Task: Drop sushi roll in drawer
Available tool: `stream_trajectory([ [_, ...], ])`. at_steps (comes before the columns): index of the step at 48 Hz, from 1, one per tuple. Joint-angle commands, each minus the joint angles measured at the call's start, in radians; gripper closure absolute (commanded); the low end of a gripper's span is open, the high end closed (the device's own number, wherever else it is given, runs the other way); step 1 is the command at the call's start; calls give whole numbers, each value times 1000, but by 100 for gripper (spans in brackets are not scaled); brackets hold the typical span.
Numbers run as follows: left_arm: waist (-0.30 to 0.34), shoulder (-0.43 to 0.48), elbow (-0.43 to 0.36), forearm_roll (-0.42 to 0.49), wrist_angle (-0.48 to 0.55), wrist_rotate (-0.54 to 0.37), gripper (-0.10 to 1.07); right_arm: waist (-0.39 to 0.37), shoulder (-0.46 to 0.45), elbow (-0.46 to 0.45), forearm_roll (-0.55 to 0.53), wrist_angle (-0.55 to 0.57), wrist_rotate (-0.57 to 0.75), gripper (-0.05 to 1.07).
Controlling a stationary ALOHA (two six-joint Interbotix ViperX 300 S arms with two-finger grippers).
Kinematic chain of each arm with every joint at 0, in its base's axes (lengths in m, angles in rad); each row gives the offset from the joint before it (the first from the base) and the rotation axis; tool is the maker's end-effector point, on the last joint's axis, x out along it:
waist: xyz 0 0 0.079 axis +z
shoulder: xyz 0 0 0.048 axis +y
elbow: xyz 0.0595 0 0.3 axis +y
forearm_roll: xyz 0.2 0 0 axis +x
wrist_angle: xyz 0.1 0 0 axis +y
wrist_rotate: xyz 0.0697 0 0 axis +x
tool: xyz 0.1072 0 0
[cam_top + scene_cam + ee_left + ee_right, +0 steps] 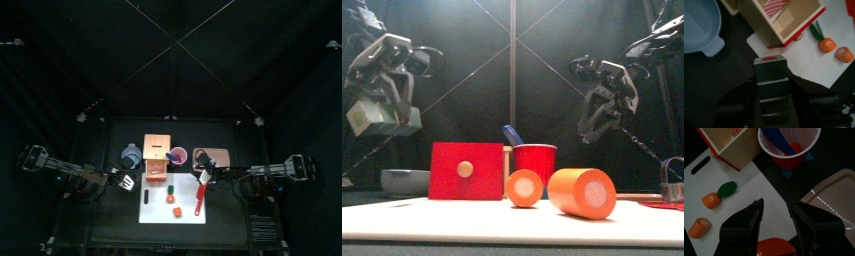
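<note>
Looks like bare matt wood inside the drawer (784,20), with red-painted edges. Smooth plastic on the red cup (789,145); matt white on the board (731,208).

No writing to read on the drawer, cup or rolls. The drawer (466,171) shows a plain red front with only a round knob, no label. The red cup (535,160) beside it is unmarked, and the two orange rolls (580,192) on the white board (502,222) carry no print, number or brand.
</note>
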Motion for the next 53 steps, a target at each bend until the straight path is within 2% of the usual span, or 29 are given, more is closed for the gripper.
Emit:
stream_trajectory([
  [1, 64, -41, -61, 2, 38, 112, 25, -6, -17, -20, 3, -3, -2, 24],
  [11, 192, -18, -178, -94, 40, 491, 25, -8, -18, -21, 8, -3, 0, 24],
  [17, 250, 51, -241, -189, 40, 726, 25, -8, -18, -21, 8, -3, 0, 24],
  [27, 291, 204, -344, -330, 38, 996, 25, -8, -17, -21, 12, -2, 0, 24],
  [37, 301, 334, -445, -311, 51, 1147, 25, -9, -17, -21, 14, -3, 0, 24],
  [53, 296, 500, -546, -216, 98, 1244, 25, -9, -18, -15, 35, -2, 0, 24],
])
